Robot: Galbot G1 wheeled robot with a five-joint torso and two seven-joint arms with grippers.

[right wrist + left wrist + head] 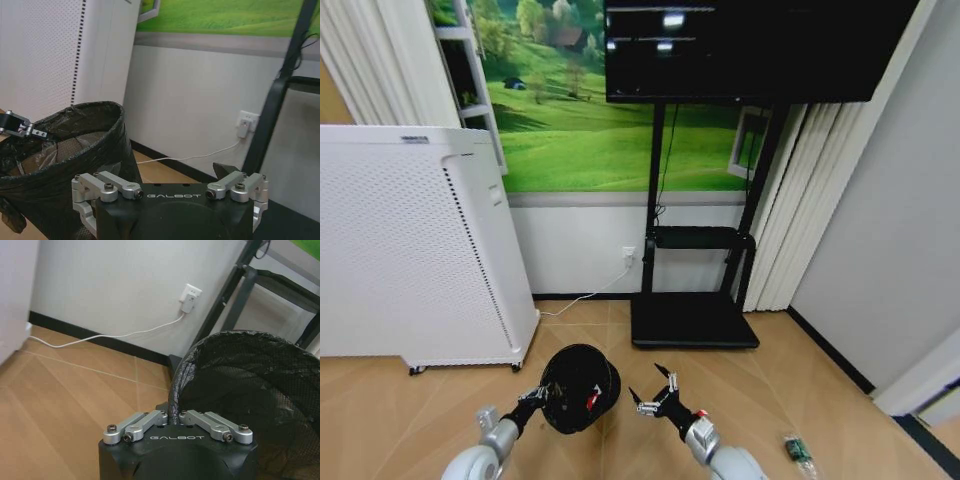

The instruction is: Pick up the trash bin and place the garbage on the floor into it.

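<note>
black mesh trash bin (579, 388) pinched at its rim by left pincer (533, 396).

Right gripper (172, 187) at 6 o'clock, fingers spread wide apart, nothing between them. Trash bin (65, 155) at 8 o'clock, black, mesh-sided, lined with a dark bag, tilted, some clear plastic inside. Left gripper (20, 127) at 9 o'clock, clamped on the bin's rim. White perforated appliance (60, 55) at 10 o'clock, behind the bin. White wall outlet (246, 122) at 3 o'clock, plug in it, white cable (190, 156) trailing down toward the wooden floor (165, 172). Black stand (280, 100) at 2 o'clock. Green landscape picture (225, 17) at 12 o'clock.
</note>
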